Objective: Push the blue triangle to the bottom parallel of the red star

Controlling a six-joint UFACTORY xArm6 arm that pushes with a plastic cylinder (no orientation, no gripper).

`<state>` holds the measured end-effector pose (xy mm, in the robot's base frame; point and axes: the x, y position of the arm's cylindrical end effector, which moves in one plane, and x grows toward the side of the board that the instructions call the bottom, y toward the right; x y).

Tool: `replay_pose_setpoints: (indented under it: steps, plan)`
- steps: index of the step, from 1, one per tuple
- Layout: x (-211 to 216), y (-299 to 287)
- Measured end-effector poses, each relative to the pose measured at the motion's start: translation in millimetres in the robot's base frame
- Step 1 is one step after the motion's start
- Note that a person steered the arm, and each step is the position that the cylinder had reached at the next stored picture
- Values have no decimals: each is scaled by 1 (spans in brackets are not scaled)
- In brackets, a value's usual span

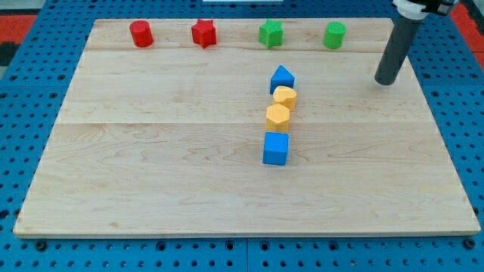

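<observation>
My tip (pixel 386 81) is resting on the counter (pixel 151 174) near the view's right edge, well apart from every block. It is sitting to the right of the blue triangle (pixel 282 78), with bare wood lying between them. The tool is a plain dark rod with nothing to open or close, and it is touching no block.

The blue triangle is lying a little right of the counter's middle, in its upper half. It is heading a short column running down the view. Just below it a yellow heart-like block (pixel 285 97) is sitting, touching or nearly touching it. Under that a yellow hexagon (pixel 277 116) is sitting against the first yellow block. A blue cube (pixel 276 148) is closing the column at the bottom, just beneath the hexagon.

Along the view's top four blocks are standing in a row, spaced well apart. From the left they are a red cylinder (pixel 141 34), the red star (pixel 203 33), a green star-like block (pixel 271 34) and a green cylinder (pixel 334 35). The red star is lying up and to the left of the blue triangle, well apart from it. The blue triangle is sitting almost directly below the green star-like block, not below the red star.
</observation>
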<state>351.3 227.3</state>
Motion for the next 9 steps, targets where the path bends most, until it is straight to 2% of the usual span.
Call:
replay_pose_setpoints:
  steps: [1, 2, 3, 4, 7, 9]
  plan:
    - [0, -41]
    - [5, -113]
    - [15, -153]
    - [18, -156]
    - [19, -303]
    - [6, -315]
